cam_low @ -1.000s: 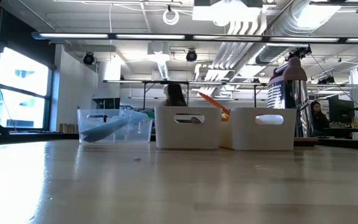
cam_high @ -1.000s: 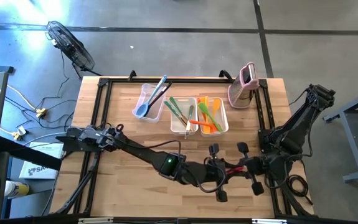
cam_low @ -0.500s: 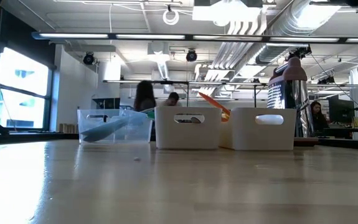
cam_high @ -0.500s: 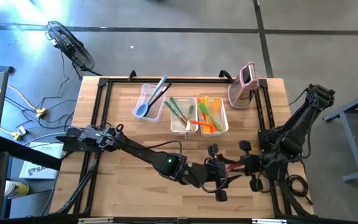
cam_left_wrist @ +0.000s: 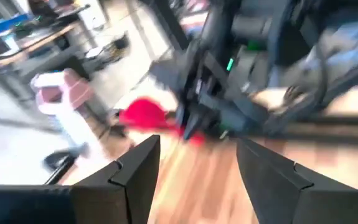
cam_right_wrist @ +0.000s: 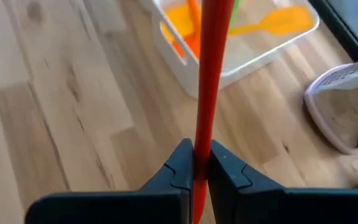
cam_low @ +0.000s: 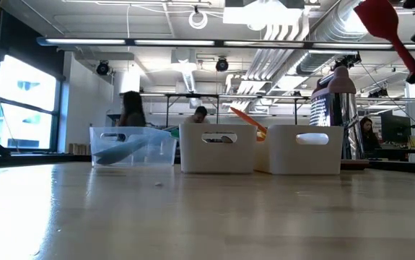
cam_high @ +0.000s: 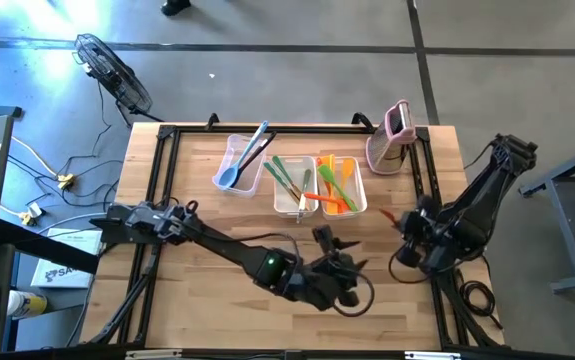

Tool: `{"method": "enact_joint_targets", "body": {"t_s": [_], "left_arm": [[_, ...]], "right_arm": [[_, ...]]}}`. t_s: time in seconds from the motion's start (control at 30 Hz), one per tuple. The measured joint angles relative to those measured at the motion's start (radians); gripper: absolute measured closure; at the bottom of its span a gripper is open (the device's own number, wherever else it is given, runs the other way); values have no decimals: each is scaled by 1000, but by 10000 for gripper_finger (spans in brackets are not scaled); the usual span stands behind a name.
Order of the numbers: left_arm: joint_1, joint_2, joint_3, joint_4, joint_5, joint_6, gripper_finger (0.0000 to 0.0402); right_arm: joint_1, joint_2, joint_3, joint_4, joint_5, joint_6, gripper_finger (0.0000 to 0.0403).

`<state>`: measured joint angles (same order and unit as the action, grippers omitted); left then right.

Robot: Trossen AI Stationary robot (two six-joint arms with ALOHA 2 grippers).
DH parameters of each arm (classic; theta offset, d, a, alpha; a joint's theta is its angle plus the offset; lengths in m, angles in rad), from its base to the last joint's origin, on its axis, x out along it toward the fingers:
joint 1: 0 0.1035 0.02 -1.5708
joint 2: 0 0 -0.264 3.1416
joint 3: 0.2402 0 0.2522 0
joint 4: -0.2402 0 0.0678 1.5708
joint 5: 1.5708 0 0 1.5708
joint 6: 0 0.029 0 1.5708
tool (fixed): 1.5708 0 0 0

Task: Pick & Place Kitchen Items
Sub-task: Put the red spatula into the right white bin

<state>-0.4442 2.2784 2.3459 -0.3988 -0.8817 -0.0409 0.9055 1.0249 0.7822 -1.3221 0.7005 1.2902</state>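
Observation:
A red spatula [cam_right_wrist: 211, 74] is in my right gripper [cam_right_wrist: 197, 171], which is shut on it above the table's right side [cam_high: 407, 238]. In the low view its head [cam_low: 380, 18] shows high at the right. My left gripper [cam_left_wrist: 197, 180] stands open near the table's front middle [cam_high: 339, 262], facing the right arm with nothing between its fingers. At the far middle stand three tubs: one with a blue spoon [cam_high: 235, 165], one with green utensils [cam_high: 293, 182], one with orange utensils [cam_high: 339, 185]. My right gripper pinches the red spatula's handle [cam_right_wrist: 198, 158] between its two fingers. The handle runs across the fingers rather than along them. The spatula is lifted clear of the table and tilted, its head [cam_low: 380, 18] uppermost.
A pink-and-white upright gadget [cam_high: 391, 135] stands at the far right corner, beside the orange tub [cam_right_wrist: 247, 43]. Black rails [cam_high: 162, 190] frame the table's edges. Bare wood lies at the table's left and front. People move in the room behind the table [cam_low: 131, 108].
The red spatula was held up between both grippers at the front right. My right gripper has drawn back toward the table's right edge and turned, bringing the spatula down with its head high. The spatula is now clear of my left gripper, which has tipped down a little.

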Motion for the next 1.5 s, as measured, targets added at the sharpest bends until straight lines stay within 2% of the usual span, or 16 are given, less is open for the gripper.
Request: {"method": "enact_joint_targets", "body": {"t_s": [0.07, 0.2, 0.3, 0.4, 0.53, 0.7, 0.77, 0.87, 1.0, 1.07, 1.17, 1.3, 1.5], "left_arm": [[-7, 0, 0, -101, -39, -60, 195], [-10, 0, 0, -400, -34, -327, 195], [-6, 0, 0, -605, 11, -548, 195], [-1, 17, 1, -742, 47, -704, 195], [5, 45, 3, -819, 93, -783, 195], [13, 82, 0, -852, 133, -776, 195], [14, 90, -2, -865, 135, -776, 195], [19, 111, 0, -874, 139, -776, 195], [19, 123, 1, -884, 189, -779, 195], [18, 129, -1, -900, 193, -779, 195], [19, 131, -1, -921, 184, -778, 195], [19, 130, -1, -943, 122, -776, 195], [19, 130, -1, -1008, 94, -776, 195]], "right_arm": [[-13, -22, 0, 3, 28, 3, 390], [-70, -97, 0, 33, 113, -63, 388], [-153, -176, 0, 88, 154, -183, 390], [-256, -261, 0, 208, 152, -352, 390], [-405, -356, 0, 475, 78, -655, 390], [-634, -381, 0, 860, -148, -976, 390], [-746, -359, 2, 980, -243, -1043, 390], [-929, -292, 2, 1067, -415, -1085, 390], [-1159, -140, 2, 1064, -667, -1052, 390], [-1233, -51, 0, 1049, -757, -1043, 390], [-1290, 67, 0, 1055, -809, -1050, 390], [-1301, 190, 0, 1052, -790, -1071, 390], [-1299, 273, -76, 1068, -812, -1037, 390]]}}
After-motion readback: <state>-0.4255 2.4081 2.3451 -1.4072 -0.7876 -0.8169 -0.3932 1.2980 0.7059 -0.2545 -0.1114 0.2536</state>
